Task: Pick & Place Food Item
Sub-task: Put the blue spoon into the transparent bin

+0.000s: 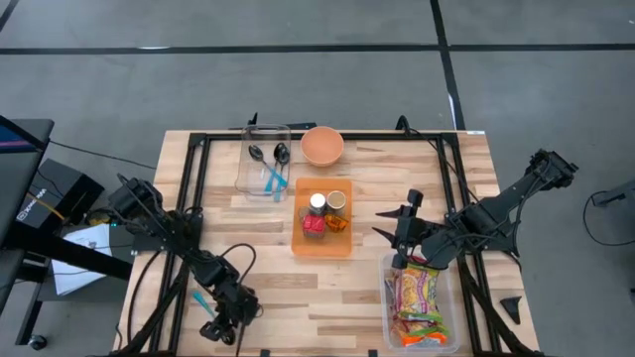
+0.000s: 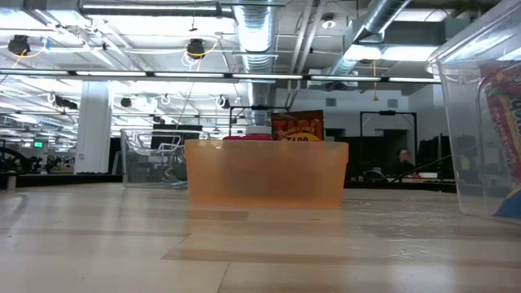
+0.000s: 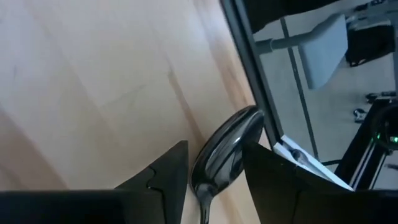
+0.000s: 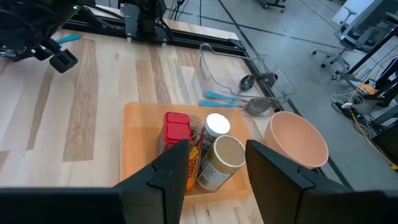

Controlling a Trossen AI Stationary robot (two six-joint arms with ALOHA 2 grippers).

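My left gripper (image 1: 218, 329) is low over the table's near left corner, open. A dark metal spoon bowl (image 3: 221, 152) lies between its two fingers; the spoon's blue handle (image 1: 203, 299) shows beside the wrist. My right gripper (image 1: 387, 223) is open and empty, between the orange tray (image 1: 322, 246) and the clear bin of snack bags (image 1: 422, 302). It points at the tray (image 4: 134, 155). The tray holds a red-capped jar (image 4: 177, 127), a white-capped jar (image 4: 217, 124) and a tan-lidded can (image 4: 227, 152). My left gripper's fingers (image 3: 171, 171) stand on either side of the spoon's bowl (image 3: 214, 165), which points forward past their tips along the fingers. Whether they touch it I cannot tell.
A peach bowl (image 1: 322, 146) and a clear container (image 1: 263, 159) with more spoons stand at the far middle. A black frame rail (image 1: 198, 188) runs around the table. In the low view the tray (image 2: 264, 175) stands mid-table and the bin wall (image 2: 480, 122) stands close on the right.
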